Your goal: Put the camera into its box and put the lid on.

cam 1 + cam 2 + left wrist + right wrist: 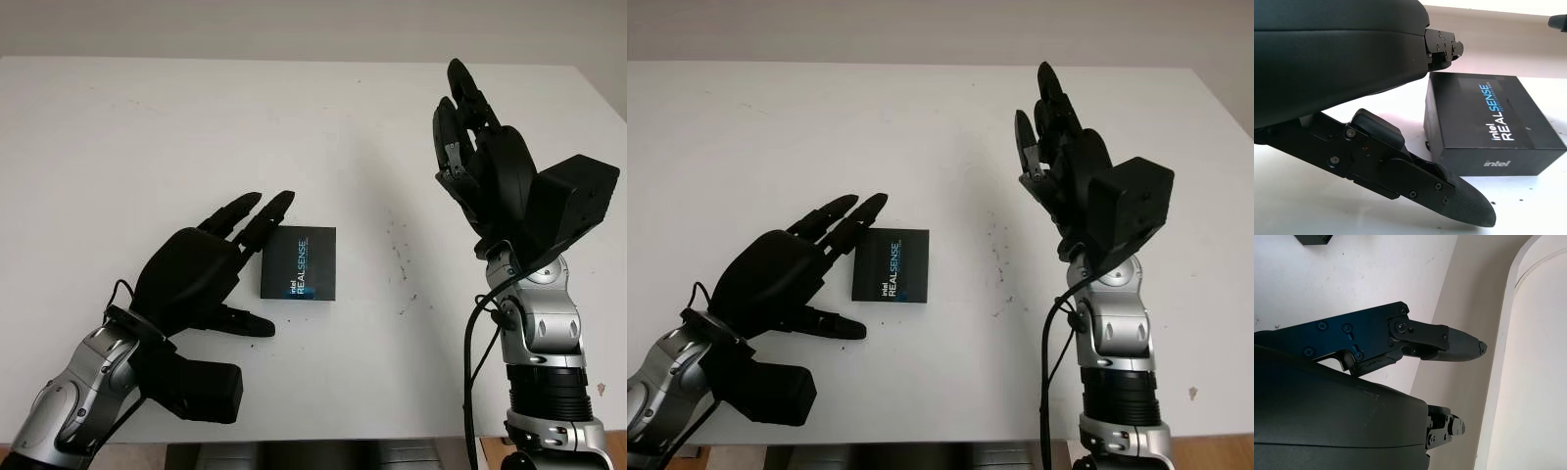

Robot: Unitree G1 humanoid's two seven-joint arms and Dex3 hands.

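A black box (299,262) printed "intel REALSENSE" lies shut, lid on, at the middle of the white table (147,127). My left hand (230,245) hovers open just left of it, fingertips (279,203) reaching over its far-left corner without gripping it. The left wrist view shows the box (1491,125) close beside the hand's fingers (1449,191). My right hand (465,117) is raised open above the table's right side, well away from the box, holding nothing. No camera is in sight outside the box.
Small dark specks (402,264) dot the table to the right of the box. The table's far edge (294,59) meets a pale wall. The right wrist view catches the table's edge (1508,308) and a corner of the box (1315,239).
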